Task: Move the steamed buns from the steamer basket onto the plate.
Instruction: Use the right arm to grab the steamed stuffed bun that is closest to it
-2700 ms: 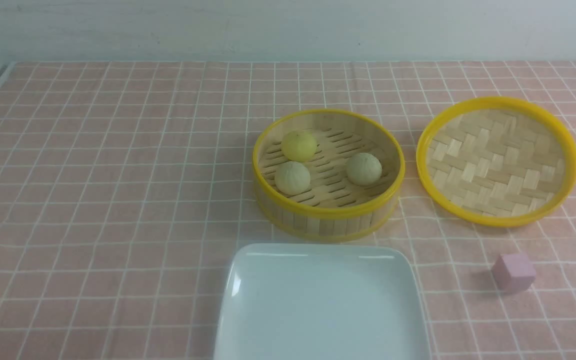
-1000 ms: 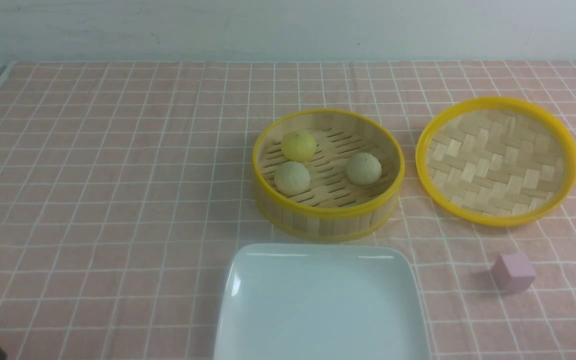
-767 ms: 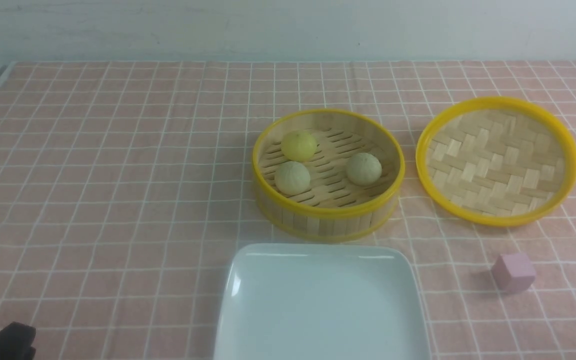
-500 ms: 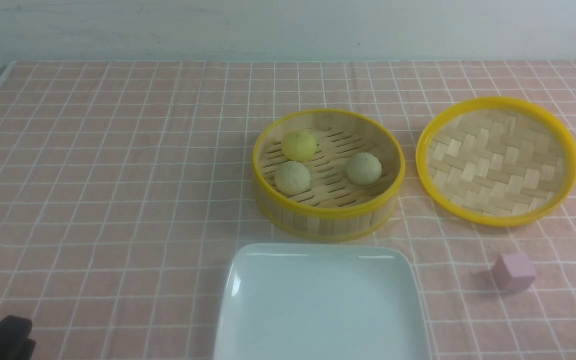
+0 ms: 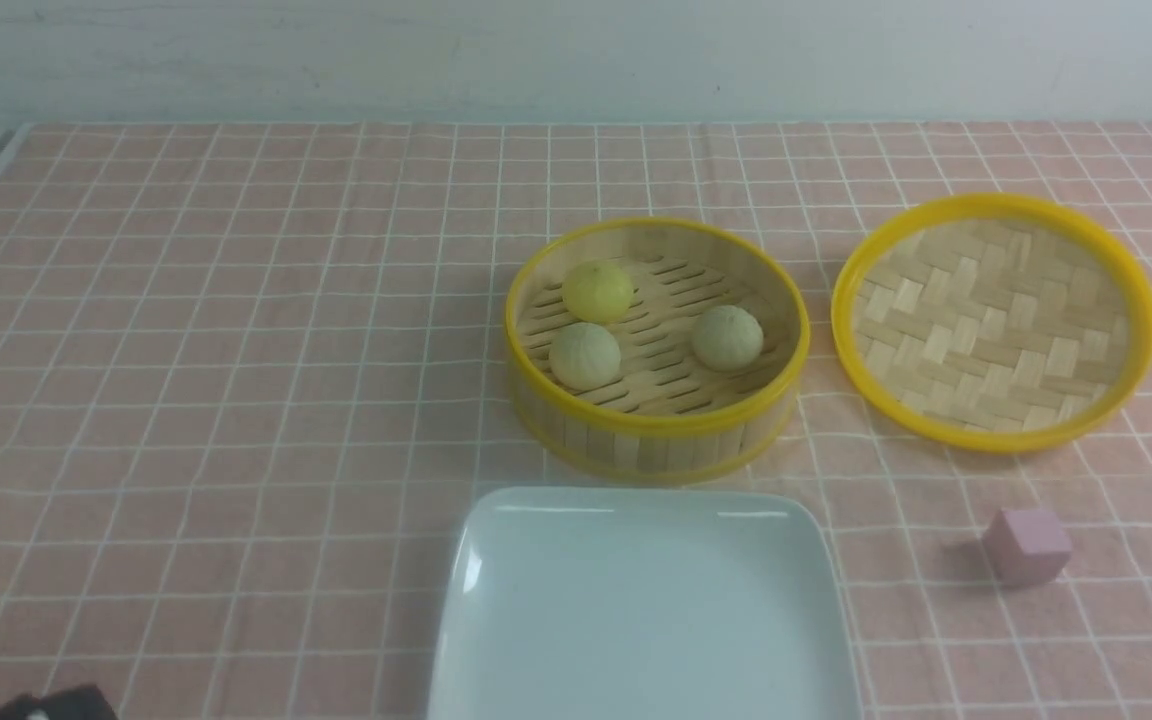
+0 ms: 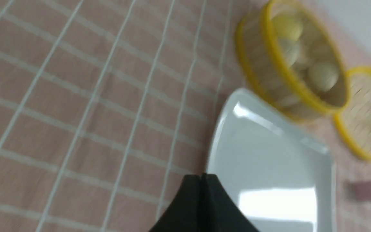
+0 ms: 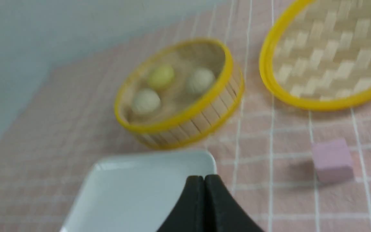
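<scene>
The steamer basket (image 5: 656, 440) stands mid-table holding three steamed buns: a yellow one (image 5: 597, 291) at the back left, a pale one (image 5: 585, 355) in front of it and another pale one (image 5: 727, 337) to the right. The white plate (image 5: 496, 530) lies empty just in front of the basket. My left gripper (image 6: 201, 175) is shut and empty, low at the table's near left, short of the plate (image 6: 269, 154). My right gripper (image 7: 204, 177) is also shut and empty, near the plate's right corner (image 7: 201, 158), and is outside the front view.
The woven yellow-rimmed lid (image 5: 994, 322) lies upside down to the right of the basket. A small pink cube (image 5: 1027, 543) sits in front of the lid, right of the plate. A pink checked cloth (image 5: 236, 350) covers the table.
Both grippers have gone from open to shut. The dark left gripper tip has risen at the front view's bottom left, and the right one has left that view's bottom right corner.
</scene>
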Controlling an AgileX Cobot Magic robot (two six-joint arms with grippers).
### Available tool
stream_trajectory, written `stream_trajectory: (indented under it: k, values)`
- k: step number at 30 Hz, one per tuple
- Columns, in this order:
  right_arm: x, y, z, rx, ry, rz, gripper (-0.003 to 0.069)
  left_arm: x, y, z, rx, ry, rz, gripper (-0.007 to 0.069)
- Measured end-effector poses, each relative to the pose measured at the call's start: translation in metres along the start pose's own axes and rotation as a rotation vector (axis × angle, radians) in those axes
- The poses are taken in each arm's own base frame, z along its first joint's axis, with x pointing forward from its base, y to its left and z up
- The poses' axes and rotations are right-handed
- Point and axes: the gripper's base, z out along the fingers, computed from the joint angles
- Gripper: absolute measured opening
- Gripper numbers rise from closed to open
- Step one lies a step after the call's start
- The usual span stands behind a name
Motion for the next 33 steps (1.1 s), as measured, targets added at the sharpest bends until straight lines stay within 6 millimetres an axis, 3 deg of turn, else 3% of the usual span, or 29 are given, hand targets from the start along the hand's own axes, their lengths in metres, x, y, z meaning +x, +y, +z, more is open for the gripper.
stream_trajectory:
  k: [1,6,11,16,17,19,22,25,28,29,33]
  values:
    - [0.000,-0.001,0.002,0.009,0.029,-0.011,-0.0012,0.000,0.000,0.001,-0.007,0.013,0.002,0.0001]
    - [-0.011,-0.018,0.047,0.095,0.415,-0.004,-0.0009,-0.009,0.002,0.025,-0.113,0.220,0.031,0.0001]
    - [-0.015,-0.017,0.087,-0.071,0.640,0.046,-0.0008,-0.013,0.006,0.041,-0.153,0.322,0.055,0.0001]
    - [-0.022,0.017,0.122,-0.295,0.713,-0.071,-0.0005,-0.016,0.006,0.044,-0.149,0.296,0.071,0.0005]
    - [-0.022,0.019,0.123,-0.300,0.717,-0.076,-0.0005,-0.016,0.006,0.044,-0.149,0.294,0.071,0.0005]
    - [-0.023,0.039,0.145,-0.315,0.765,-0.163,-0.0003,-0.018,0.006,0.044,-0.145,0.280,0.076,0.0009]
    - [-0.025,0.050,0.166,-0.271,0.780,-0.229,0.0000,-0.018,0.006,0.044,-0.144,0.279,0.077,0.0013]
    - [-0.038,0.064,0.202,-0.145,0.732,-0.325,0.0018,-0.018,0.005,0.044,-0.143,0.276,0.078,0.0015]
    - [-0.052,0.066,0.246,-0.028,0.667,-0.423,0.0067,-0.019,0.005,0.045,-0.143,0.273,0.078,0.0020]
    - [-0.057,0.068,0.252,-0.012,0.644,-0.430,0.0080,-0.019,0.005,0.045,-0.142,0.271,0.078,0.0021]
    - [-0.073,0.066,0.303,0.086,0.586,-0.477,0.0198,-0.019,0.005,0.045,-0.141,0.263,0.079,0.0025]
